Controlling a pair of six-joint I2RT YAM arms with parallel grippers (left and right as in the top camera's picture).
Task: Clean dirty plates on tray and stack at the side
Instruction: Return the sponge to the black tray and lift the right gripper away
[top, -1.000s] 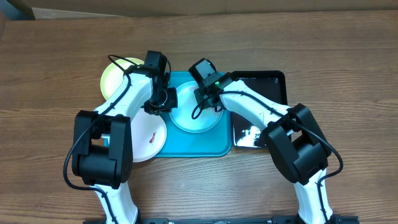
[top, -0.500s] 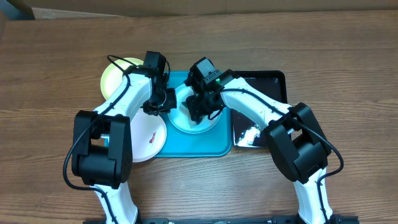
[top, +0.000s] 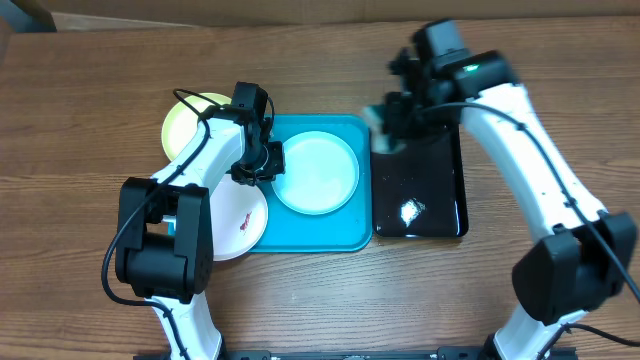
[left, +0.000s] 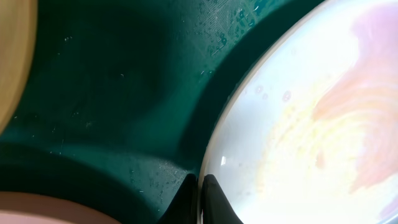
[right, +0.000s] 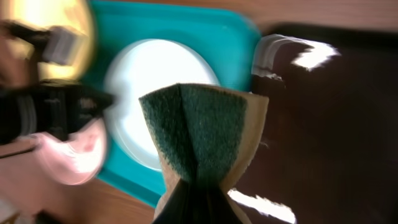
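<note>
The light blue plate (top: 318, 175) lies in the turquoise tray (top: 300, 238), its left rim pinched by the left gripper (top: 266, 167). 2 more plates, the yellow-green plate (top: 185, 125) and the white plate (top: 238, 225), sit at the tray's left. The right gripper (top: 392, 112) clamps a green sponge (right: 202, 127) above the black tray's (top: 430, 190) far-left corner.

Overhead looked straight down at the table (top: 100, 80), left wrist sat nearly against the light blue plate (left: 298, 124), right wrist higher and oblique (blurred), all sharing the tray (top: 300, 235).

A glossy black tray (top: 430, 185) lies on the wooden table (top: 90, 90); a folded green-faced tan sponge (right: 200, 127) hangs over its edge
</note>
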